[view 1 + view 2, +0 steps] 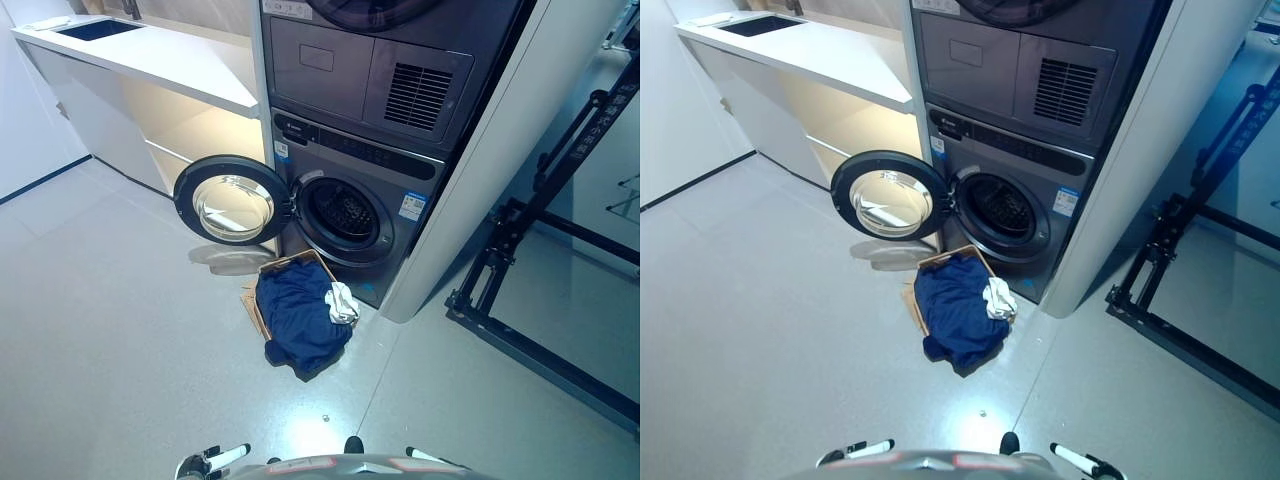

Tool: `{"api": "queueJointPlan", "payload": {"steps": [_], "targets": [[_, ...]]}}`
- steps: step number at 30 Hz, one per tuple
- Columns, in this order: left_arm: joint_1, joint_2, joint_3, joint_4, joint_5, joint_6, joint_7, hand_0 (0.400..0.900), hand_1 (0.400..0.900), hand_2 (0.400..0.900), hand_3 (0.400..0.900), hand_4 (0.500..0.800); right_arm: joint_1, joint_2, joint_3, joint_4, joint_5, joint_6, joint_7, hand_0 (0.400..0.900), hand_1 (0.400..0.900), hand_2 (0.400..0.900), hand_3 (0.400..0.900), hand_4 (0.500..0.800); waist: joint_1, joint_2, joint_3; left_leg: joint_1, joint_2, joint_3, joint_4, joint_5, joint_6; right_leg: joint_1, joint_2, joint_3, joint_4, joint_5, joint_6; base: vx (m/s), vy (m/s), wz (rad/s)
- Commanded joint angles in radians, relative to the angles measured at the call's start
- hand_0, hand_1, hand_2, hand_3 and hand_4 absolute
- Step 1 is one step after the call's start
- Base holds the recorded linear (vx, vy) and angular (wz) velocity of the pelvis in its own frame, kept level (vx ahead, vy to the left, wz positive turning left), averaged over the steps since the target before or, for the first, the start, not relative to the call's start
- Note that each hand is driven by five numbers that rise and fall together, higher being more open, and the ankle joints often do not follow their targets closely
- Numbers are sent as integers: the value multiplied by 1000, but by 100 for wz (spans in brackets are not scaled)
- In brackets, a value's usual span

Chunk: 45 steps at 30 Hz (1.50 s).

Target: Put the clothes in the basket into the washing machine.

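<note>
Both hands (855, 450) (1085, 462) low, fingers straight, empty.

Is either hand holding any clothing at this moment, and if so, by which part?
Nothing is held. Both hands, left and right, sit at the bottom edge with straight fingers, far from the blue garment and white cloth lying over the basket.

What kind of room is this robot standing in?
Most likely a home laundry corner. A front-loading washing machine stands with its round door swung open, a basket of blue and white clothes sits on the floor before it, and a white counter with a sink runs alongside.
</note>
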<state>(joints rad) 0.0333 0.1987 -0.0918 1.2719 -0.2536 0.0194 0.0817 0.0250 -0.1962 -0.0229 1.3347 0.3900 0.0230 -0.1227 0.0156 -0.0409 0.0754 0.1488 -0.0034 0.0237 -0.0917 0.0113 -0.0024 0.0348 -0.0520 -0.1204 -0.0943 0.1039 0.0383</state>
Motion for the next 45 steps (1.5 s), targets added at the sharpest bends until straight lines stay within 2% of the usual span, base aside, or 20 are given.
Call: {"api": "queueJointPlan", "payload": {"steps": [1, 3, 6, 7, 9, 11, 14, 17, 18, 23, 26, 29, 31, 33, 35, 37, 39, 41, 43, 45], "targets": [[-80, -2, -2, 54, 13, -10, 22, 900, 900, 900, 900, 800, -100, -43, 19, 12, -2, -13, -7, 900, 900, 900, 900, 800, -25, 43, 78, -32, -23, -16, 4, -65, 2, 40, 46, 5, 85, -175, 34, -75, -110, -2], [-87, 1, -1, 49, 6, -12, 22, 900, 900, 900, 900, 800, -106, -47, 21, 6, 0, -13, -6, 900, 900, 900, 900, 800, -22, 44, 82, -49, -20, -19, 22, -61, -2, 20, 47, 4, 107, -189, 25, -25, -146, 2], [-93, -4, 9, 32, -30, -18, 18, 900, 900, 900, 900, 800, -107, -56, 20, -3, 7, -20, -11, 900, 900, 900, 900, 800, -15, 35, 114, -129, -38, -18, 230, -107, -25, 29, 38, -5, 117, -204, 12, -4, -207, 18], [-97, -6, 8, 24, -42, -18, 17, 900, 900, 900, 900, 800, -107, -61, 17, -5, 11, -22, -13, 900, 900, 900, 900, 800, -14, 34, 129, -165, -40, -18, 306, -102, -38, 37, 35, -13, 115, -206, 8, -15, -221, 39], [-109, -8, 9, 11, -62, -20, 19, 900, 900, 900, 900, 800, -111, -71, 9, -11, 19, -25, -20, 900, 900, 900, 900, 800, -10, 29, 162, -259, -36, -17, 466, -52, -64, 47, 29, -32, 126, -214, -7, -17, -202, 39], [-111, -13, 7, 9, -78, -21, 20, 900, 900, 900, 900, 800, -115, -77, 7, -15, 22, -25, -23, 900, 900, 900, 900, 800, -10, 27, 170, -307, -30, -8, 509, -25, -64, 58, 26, -49, 124, -223, -19, 37, -146, 26], [-104, -16, 10, 15, -87, -21, 22, 900, 900, 900, 900, 800, -122, -80, 12, -16, 25, -27, -26, 900, 900, 900, 900, 800, -9, 29, 167, -354, -48, -5, 420, -36, -49, 79, 30, -62, 100, -226, -19, 93, -57, 15], [-93, -17, 14, 19, -88, -20, 26, 900, 900, 900, 900, 800, -123, -79, 18, -17, 19, -27, -29, 900, 900, 900, 900, 800, -3, 32, 167, -356, -54, -18, 329, 4, -45, 96, 38, -61, 84, -229, -16, 145, 9, 0], [-81, -18, 22, 26, -93, -19, 31, 900, 900, 900, 900, 800, -124, -79, 25, -17, 13, -29, -30, 900, 900, 900, 900, 800, 4, 39, 164, -360, -45, -41, 195, 72, -54, 119, 52, -60, 65, -231, -13, 227, 61, -1], [-57, -19, 41, 39, -99, -22, 37, 900, 900, 900, 900, 800, -130, -78, 37, -15, -2, -31, -28, 900, 900, 900, 900, 800, 23, 41, 150, -357, -20, -44, 61, 130, -79, 173, 68, -28, 27, -251, 1, 279, 137, -21], [-51, -12, 51, 49, -99, -22, 37, 900, 900, 900, 900, 800, -132, -69, 39, -10, -9, -28, -23, 900, 900, 900, 900, 800, 33, 27, 129, -332, -14, -39, 59, 121, -57, 195, 54, -15, 14, -261, 13, 266, 200, -26], [-61, 7, 50, 36, -93, -29, 38, 900, 900, 900, 900, 800, -145, -54, 42, -8, -13, -27, -16, 900, 900, 900, 900, 800, 53, -17, 109, -371, -36, -5, 181, 41, -12, 177, 0, 1, 48, -273, 45, 385, 366, -36], [-66, 13, 50, 33, -91, -26, 35, 900, 900, 900, 900, 800, -150, -52, 44, -11, -15, -26, -15, 900, 900, 900, 900, 800, 63, -24, 104, -377, -39, 5, 207, 16, 0, 159, -11, 11, 75, -270, 56, 230, 246, -18], [-79, 28, 42, 24, -82, -24, 32, 900, 900, 900, 900, 800, -157, -43, 40, -27, -2, -31, -16, 900, 900, 900, 900, 800, 68, -35, 98, -349, -47, 9, 196, -16, 23, 96, -29, 6, 216, -241, 85, 288, 350, -8], [-91, 43, 36, 16, -68, -19, 29, 900, 900, 900, 900, 800, -161, -41, 36, -41, 4, -32, -14, 900, 900, 900, 900, 800, 62, -33, 109, -307, -56, 11, 164, -26, 42, 10, -47, -2, 394, -153, 111, 174, 318, -3], [-103, 59, 35, 16, -50, -14, 29, 900, 900, 900, 900, 800, -164, -38, 35, -61, 9, -35, -12, 900, 900, 900, 900, 800, 39, -17, 131, -243, -61, 9, 120, -32, 58, -62, -71, -20, 556, -76, 109, 144, 331, -1], [-110, 69, 36, 17, -45, -11, 32, 900, 900, 900, 900, 800, -161, -36, 30, -68, 17, -34, -12, 900, 900, 900, 900, 800, 21, -1, 153, -192, -57, 4, 92, -31, 64, -120, -71, -28, 621, -88, 90, 134, 228, 2], [-115, 76, 42, 21, -48, -11, 37, 900, 900, 900, 900, 800, -159, -32, 23, -75, 30, -38, -15, 900, 900, 900, 900, 800, 15, 9, 166, -161, -51, 4, 82, -35, 67, -157, -60, -43, 597, -121, 73, 146, 140, 0], [-119, 77, 42, 21, -52, -13, 36, 900, 900, 900, 900, 800, -158, -34, 25, -80, 33, -38, -13, 900, 900, 900, 900, 800, 11, 15, 173, -144, -48, 1, 77, -40, 64, -170, -32, -42, 499, -152, 69, 143, 50, 8], [-122, 75, 36, 20, -47, -16, 39, 900, 900, 900, 900, 800, -157, -36, 25, -83, 36, -41, -17, 900, 900, 900, 900, 800, 4, 16, 176, -134, -52, -5, 74, -46, 61, -176, 5, -4, 373, -158, 74, 145, -3, 23]]}}
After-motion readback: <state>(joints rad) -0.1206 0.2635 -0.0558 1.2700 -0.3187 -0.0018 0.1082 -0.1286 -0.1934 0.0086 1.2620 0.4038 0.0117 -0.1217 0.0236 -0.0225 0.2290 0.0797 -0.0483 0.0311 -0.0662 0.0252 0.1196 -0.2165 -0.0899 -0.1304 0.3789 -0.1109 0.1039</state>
